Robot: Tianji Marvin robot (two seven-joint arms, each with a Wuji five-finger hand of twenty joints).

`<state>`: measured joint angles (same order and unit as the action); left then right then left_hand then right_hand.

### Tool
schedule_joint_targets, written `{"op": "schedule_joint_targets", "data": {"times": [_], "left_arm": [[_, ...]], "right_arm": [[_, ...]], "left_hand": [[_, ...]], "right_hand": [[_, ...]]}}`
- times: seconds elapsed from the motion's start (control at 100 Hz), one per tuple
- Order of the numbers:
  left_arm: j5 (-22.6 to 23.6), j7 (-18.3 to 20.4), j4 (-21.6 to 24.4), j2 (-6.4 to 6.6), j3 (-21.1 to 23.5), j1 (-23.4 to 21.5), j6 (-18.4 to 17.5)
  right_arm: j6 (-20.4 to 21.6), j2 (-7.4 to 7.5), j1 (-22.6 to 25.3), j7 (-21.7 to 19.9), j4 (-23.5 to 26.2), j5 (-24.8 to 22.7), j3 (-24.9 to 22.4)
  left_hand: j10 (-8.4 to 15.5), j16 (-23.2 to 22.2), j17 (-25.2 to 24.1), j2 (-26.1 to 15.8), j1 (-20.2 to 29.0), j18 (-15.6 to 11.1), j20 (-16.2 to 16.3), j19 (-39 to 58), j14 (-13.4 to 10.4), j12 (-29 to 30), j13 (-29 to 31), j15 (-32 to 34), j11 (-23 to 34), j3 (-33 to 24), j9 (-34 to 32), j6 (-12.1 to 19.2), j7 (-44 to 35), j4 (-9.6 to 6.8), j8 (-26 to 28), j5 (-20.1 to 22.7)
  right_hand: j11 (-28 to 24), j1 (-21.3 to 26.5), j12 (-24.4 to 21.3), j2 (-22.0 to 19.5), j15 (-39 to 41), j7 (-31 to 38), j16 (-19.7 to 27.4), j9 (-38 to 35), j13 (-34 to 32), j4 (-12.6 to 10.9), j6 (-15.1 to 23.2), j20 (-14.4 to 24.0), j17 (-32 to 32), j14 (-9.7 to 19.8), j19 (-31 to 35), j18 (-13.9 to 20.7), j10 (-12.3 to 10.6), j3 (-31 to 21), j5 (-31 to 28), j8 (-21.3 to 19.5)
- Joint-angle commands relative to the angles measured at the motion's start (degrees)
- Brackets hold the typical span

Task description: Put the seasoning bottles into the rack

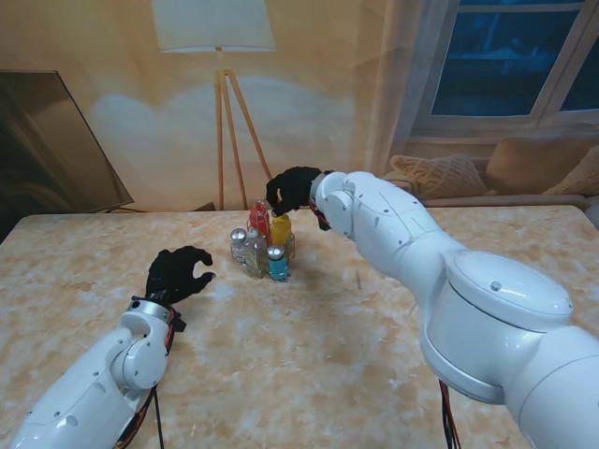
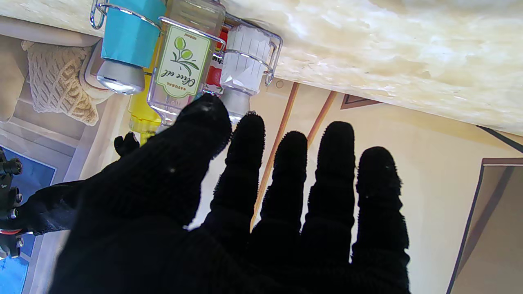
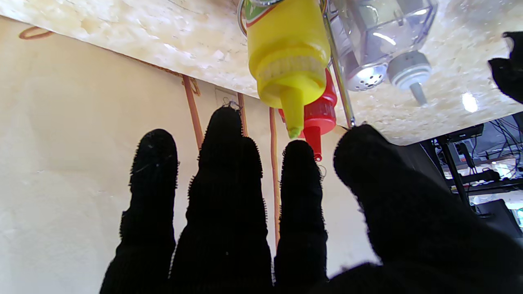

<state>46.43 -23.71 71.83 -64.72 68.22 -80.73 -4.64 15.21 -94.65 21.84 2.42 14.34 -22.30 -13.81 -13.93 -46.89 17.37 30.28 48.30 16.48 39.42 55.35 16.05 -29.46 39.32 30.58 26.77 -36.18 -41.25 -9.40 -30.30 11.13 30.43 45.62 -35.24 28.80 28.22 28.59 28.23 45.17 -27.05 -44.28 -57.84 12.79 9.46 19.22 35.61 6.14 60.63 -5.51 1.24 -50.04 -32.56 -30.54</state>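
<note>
Five bottles [image 1: 280,228] in wire rack [image 1: 263,265]

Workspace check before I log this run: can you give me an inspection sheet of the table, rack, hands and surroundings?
Surface: marble-pattern table, bare around the rack.
Job's things: wire rack holds yellow bottle, red bottle, olive oil bottle, blue shaker, clear shaker; all upright.
Clutter: nothing seen.
Hands: right hand above the yellow bottle, fingers apart, holding nothing; left hand open, off the rack.
Cables: wires along the left arm.
Surroundings: floor lamp, window, cushions.
</note>
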Motion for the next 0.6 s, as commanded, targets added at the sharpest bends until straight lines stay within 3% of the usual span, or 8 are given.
{"op": "schedule_joint_targets", "data": {"times": [0.0, 0.21, 0.39, 0.42, 0.52, 0.59], "left_arm": [[-0.1, 0.85, 0.22, -0.2, -0.05, -0.03, -0.14], [0.06, 0.88, 0.52, -0.15, 0.06, -0.28, -0.28], [0.23, 0.89, 0.92, -0.12, 0.07, -0.56, -0.37], [0.28, 0.9, 0.98, -0.11, 0.07, -0.59, -0.36], [0.39, 1.06, 1.16, -0.07, -0.02, -0.7, -0.29], [0.4, 1.26, 1.37, -0.05, -0.12, -0.8, -0.21]], "right_arm": [[1.19, 0.39, -0.82, -0.23, 0.28, -0.36, -0.03], [4.61, 2.39, -2.18, -0.97, 0.46, -0.31, -0.77], [7.67, 5.55, -2.09, -0.43, 0.77, -0.23, -2.58], [7.12, 7.75, -1.53, -0.44, 3.93, -0.42, -3.37], [2.3, 17.89, 3.22, -3.18, 21.46, -2.98, -9.28], [0.19, 22.94, 7.69, -5.23, 30.49, -5.76, -15.17]], "left_hand": [[0.43, -0.12, -0.33, 0.48, -0.18, -0.3, 0.67, 0.36, -0.57, -0.27, -0.47, 0.1, 0.65, -1.6, 0.94, 0.62, -1.0, 1.24, -0.29, -0.69], [0.44, -0.13, -0.42, 0.26, -0.2, -0.22, 0.69, 0.31, -0.54, -0.26, -0.52, 0.09, 0.62, -1.33, 0.92, 0.61, -1.0, 1.21, -0.26, -0.65], [0.36, -0.12, -0.43, 0.18, -0.12, -0.23, 0.71, 0.28, -0.5, -0.26, -0.52, 0.08, 0.61, -1.19, 0.88, 0.58, -0.95, 1.14, -0.26, -0.66], [0.29, -0.14, -0.43, 0.2, -0.1, -0.22, 0.71, 0.27, -0.42, -0.28, -0.43, 0.12, 0.66, -1.18, 0.79, 0.47, -0.96, 1.14, -0.26, -0.61], [0.34, -0.14, -0.45, 0.11, -0.14, -0.18, 0.71, 0.25, -0.5, -0.27, -0.48, 0.1, 0.63, -1.12, 0.83, 0.62, -0.86, 1.1, -0.31, -0.67], [0.29, -0.13, -0.53, -0.01, -0.15, -0.2, 0.69, 0.18, -0.4, -0.26, -0.49, 0.09, 0.61, -1.08, 0.85, 0.54, -0.81, 1.09, -0.31, -0.69]], "right_hand": [[-0.5, -0.13, -1.05, 0.02, -0.22, 0.46, 1.22, 0.07, -0.38, 0.8, 0.98, -0.78, -0.82, -0.11, 0.12, 0.1, -0.83, 0.41, 0.06, 0.62], [0.83, -0.68, -1.56, -0.27, -1.45, -1.23, 1.4, -0.51, 0.91, -0.14, 1.41, -0.66, -2.31, -1.32, -0.46, -0.65, -1.31, 0.76, -0.25, 0.59], [3.34, -0.26, -1.98, -1.59, -3.29, -2.32, 1.69, -1.71, 1.59, -0.37, 2.15, -0.32, -3.35, -2.14, -1.19, -0.92, -1.63, 3.37, -0.86, 0.25], [4.01, -0.22, -2.14, -1.84, -3.79, -2.61, 1.83, -2.15, 1.65, -0.51, 2.15, -0.31, -3.46, -1.99, -1.43, -0.7, -1.87, 3.84, -1.02, 0.25], [6.81, -0.52, -3.06, -2.85, -6.21, -4.94, 2.94, -3.13, 1.86, -1.52, 1.76, -0.58, -3.38, -1.78, -2.54, 0.55, -2.1, 4.77, -1.3, 0.29], [8.51, -0.09, -4.0, -3.23, -7.61, -4.97, 3.88, -4.12, 1.75, -1.08, 1.89, -1.02, -3.22, -1.84, -3.25, 1.06, -2.17, 5.77, -2.17, 0.41]]}}
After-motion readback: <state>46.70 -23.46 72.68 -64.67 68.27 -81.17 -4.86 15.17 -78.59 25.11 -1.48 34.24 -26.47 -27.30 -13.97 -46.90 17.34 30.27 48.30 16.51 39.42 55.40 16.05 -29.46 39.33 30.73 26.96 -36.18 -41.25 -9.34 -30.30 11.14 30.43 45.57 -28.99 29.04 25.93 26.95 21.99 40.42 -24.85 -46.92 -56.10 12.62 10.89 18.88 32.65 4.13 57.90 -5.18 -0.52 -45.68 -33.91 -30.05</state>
